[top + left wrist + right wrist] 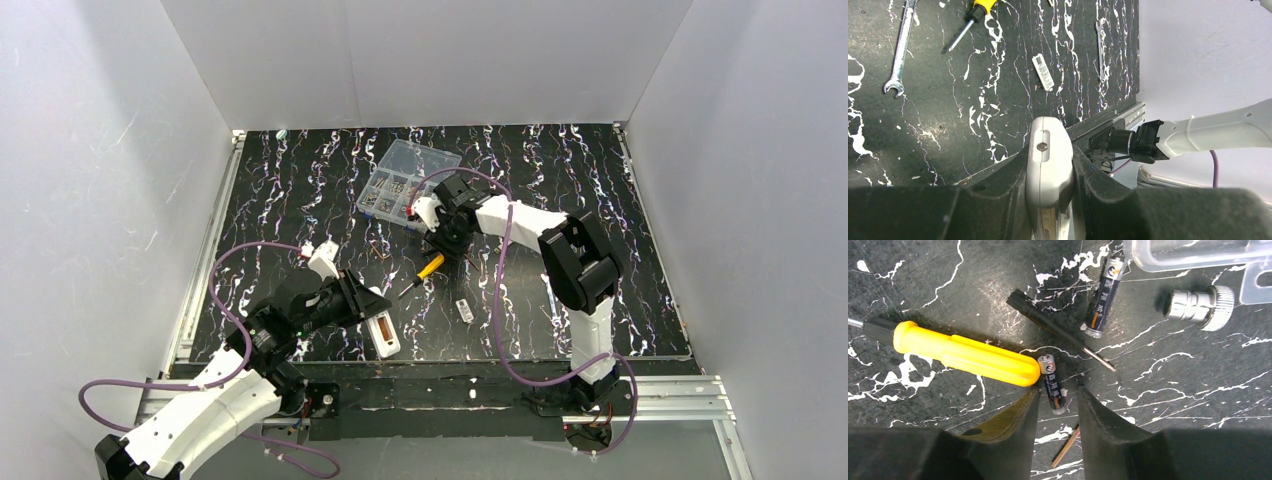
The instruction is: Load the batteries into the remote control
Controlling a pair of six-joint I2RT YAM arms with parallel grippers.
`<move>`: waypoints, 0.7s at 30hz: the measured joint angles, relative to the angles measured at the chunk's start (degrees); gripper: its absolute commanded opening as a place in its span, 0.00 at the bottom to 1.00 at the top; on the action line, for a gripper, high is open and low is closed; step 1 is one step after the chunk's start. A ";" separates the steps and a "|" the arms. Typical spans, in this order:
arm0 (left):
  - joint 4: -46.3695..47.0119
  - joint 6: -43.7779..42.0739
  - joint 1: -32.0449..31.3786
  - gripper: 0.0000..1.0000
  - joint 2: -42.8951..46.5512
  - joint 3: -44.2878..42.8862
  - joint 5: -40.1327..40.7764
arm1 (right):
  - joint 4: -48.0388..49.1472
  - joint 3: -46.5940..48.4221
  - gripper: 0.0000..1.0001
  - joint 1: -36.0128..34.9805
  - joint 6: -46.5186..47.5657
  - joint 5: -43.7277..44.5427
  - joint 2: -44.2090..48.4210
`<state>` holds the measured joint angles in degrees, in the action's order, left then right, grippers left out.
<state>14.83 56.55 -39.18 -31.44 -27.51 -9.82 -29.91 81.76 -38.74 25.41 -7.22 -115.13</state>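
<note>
Our right gripper point(1055, 402) stands spread astride one battery point(1052, 382) beside the yellow screwdriver point(963, 352), so we judge this the pickup step and next must pinch it squarely, while our left gripper point(1049, 157) clamps the remote control point(382, 335).

Two batteries: one battery point(1053, 385) lies between the open jaws of the right gripper point(1057, 402), the other battery point(1104, 292) ahead of them; two screwdrivers, a yellow-handled screwdriver point(963, 354) left of those jaws, a slim black screwdriver point(1048, 322) ahead; one knurled metal fitting point(1200, 304); one clear box point(405, 180); one remote control point(1048, 175), clamped in the jaws of the left gripper point(1049, 150); two wrenches ahead of those jaws, one wrench point(898, 50) to the left, another wrench point(1100, 50) to the right; one small white labelled strip point(1043, 72).
</note>
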 measured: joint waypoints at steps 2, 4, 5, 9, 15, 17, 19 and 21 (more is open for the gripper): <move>-0.09 0.00 0.15 0.00 0.02 0.02 -0.09 | -0.39 0.11 0.32 -0.33 -0.17 0.22 -0.02; -0.17 0.00 0.37 0.00 0.04 0.00 -0.24 | -0.76 0.22 0.27 -0.44 -0.31 0.44 -0.04; -0.15 0.02 0.48 0.00 0.04 0.00 -0.31 | -0.98 0.24 0.25 -0.55 -0.39 0.44 -0.04; -0.15 0.04 0.83 0.00 0.04 0.00 -0.63 | -1.36 0.24 0.22 -0.79 -1.11 0.63 -0.04; -0.09 0.07 1.05 0.00 -0.33 0.00 -1.20 | -0.59 -2.45 0.10 -0.81 -1.90 1.36 2.08; -0.09 0.07 1.18 0.00 -0.61 0.00 -1.31 | -0.83 -4.04 0.09 -0.74 -2.86 1.97 3.43; -0.09 0.04 1.22 0.00 -0.92 -0.15 -1.33 | -1.25 -5.55 0.07 -0.68 -3.72 2.60 5.22; 0.09 0.04 1.27 0.00 -1.29 -0.48 -1.33 | -1.42 -7.41 0.05 -0.66 -4.83 3.21 7.93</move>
<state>14.92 56.60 -37.91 -32.73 -27.99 -11.16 -31.33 74.35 -39.40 20.58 -4.01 -107.20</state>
